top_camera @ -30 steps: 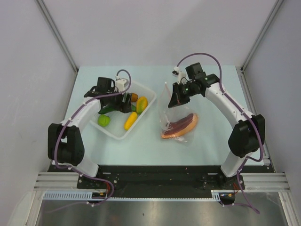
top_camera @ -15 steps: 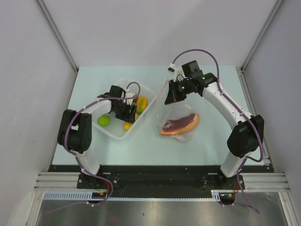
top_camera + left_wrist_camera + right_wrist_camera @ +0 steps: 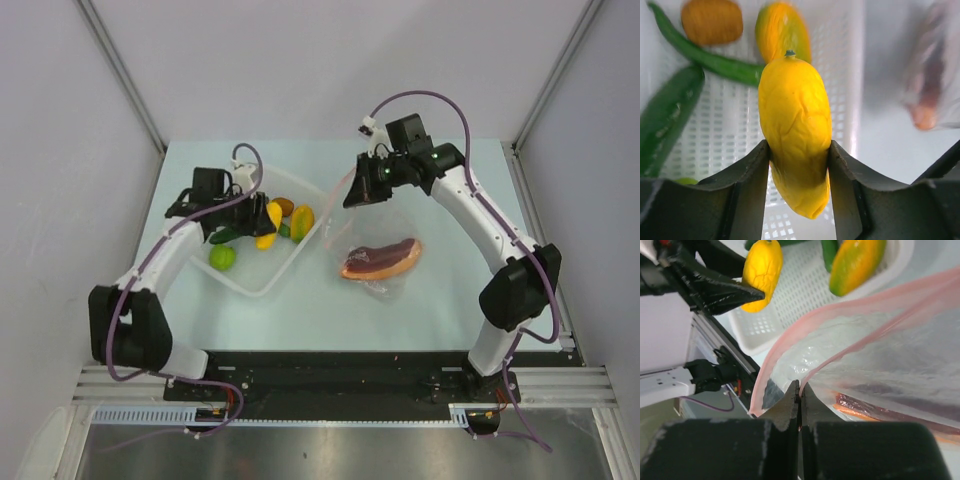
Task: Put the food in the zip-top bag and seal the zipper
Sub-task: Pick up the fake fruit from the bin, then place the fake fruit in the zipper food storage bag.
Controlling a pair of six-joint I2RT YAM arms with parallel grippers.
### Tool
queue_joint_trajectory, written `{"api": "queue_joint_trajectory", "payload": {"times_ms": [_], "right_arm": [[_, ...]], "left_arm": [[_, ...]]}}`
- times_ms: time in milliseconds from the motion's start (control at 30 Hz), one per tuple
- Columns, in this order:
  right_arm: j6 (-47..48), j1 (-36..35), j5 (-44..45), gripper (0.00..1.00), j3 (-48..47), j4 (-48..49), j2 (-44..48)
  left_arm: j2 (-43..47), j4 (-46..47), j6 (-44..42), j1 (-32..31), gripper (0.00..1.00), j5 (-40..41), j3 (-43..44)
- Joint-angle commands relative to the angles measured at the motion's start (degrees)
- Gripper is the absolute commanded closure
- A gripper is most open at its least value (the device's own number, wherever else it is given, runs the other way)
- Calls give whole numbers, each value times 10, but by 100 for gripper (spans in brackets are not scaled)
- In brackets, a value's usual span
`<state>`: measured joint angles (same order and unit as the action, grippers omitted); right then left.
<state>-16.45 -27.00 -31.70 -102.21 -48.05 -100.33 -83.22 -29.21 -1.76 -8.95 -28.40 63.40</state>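
Over the white tray (image 3: 262,288), clamped in the left gripper (image 3: 799,150): a yellow piece (image 3: 795,115) of the food, squeezed around its lower half by partly closed jaws, stem end pointing away, held above the tray floor. Lying below in the tray: an orange piece (image 3: 711,21), a yellow-orange-green piece (image 3: 782,30), a thin green pepper (image 3: 715,62), a dark green cucumber (image 3: 667,117) and, seen from above, a lime-green ball (image 3: 222,257) near the tray's left side. To the right of the tray, pinched by the right gripper (image 3: 800,390) with jaws pressed together: one lip of the zip-top bag (image 3: 390,215), right at the zipper (image 3: 767,362), mouth lifted and gaping toward the tray. Inside the bag, low on the table (image 3: 450,300): a dark red piece (image 3: 380,258) with an orange rim.
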Motion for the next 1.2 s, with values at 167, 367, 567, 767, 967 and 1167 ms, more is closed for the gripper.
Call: {"api": "queue_joint_trajectory", "payload": {"times_ms": [167,367,567,767,967,1167], "right_arm": [[-58,-55,-39,100,-128,8,-7],[-53,-61,11,100,-113,6,-17],[-68,-53,53,100,-124,2,-28],[-84,-45,64,100,-122,1,-14],[-85,-35,70,100,-109,-6,8],[-54,-16,64,100,-102,-32,24]], "left_arm": [[148,229,174,-5,57,-141,35],[168,335,236,-41,57,-113,72],[148,343,207,-146,55,-44,91],[113,330,174,-215,55,26,61],[77,248,131,-222,56,132,71],[54,184,74,-226,37,185,114]]}}
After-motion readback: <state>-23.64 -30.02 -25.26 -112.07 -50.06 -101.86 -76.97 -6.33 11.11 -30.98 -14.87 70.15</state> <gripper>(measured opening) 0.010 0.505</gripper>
